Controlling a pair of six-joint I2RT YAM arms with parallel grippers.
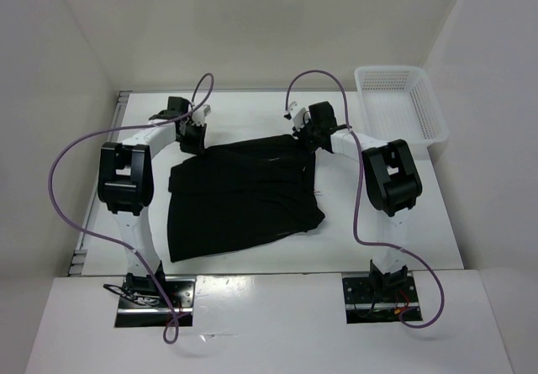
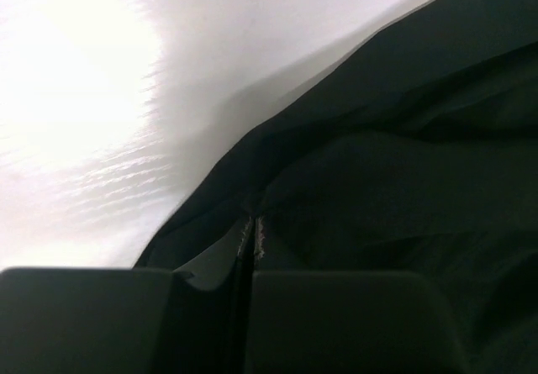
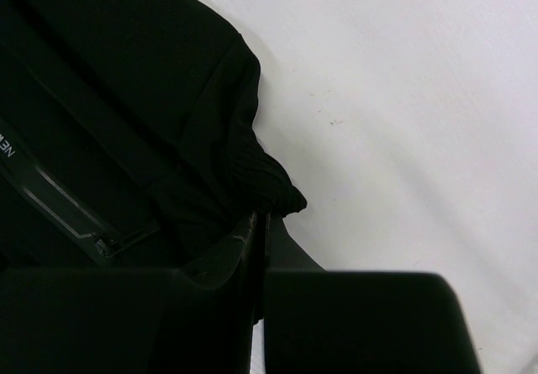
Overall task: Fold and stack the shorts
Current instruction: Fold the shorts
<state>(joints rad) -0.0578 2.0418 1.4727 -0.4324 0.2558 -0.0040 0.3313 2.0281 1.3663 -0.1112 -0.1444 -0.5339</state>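
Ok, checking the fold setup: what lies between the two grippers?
In the top view, the far edge of the shorts spans between the left gripper and right gripper, both shut on it.

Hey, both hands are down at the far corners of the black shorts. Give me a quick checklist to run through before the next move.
1. Left hand shut on the shorts, far left corner: ok.
2. Right hand shut on the far right corner: ok.
3. Shorts spread open on the table, near edge free: ok.
4. Basket standing apart from the cloth: ok.
5. Whether each hand pinches one layer or both: cannot tell.
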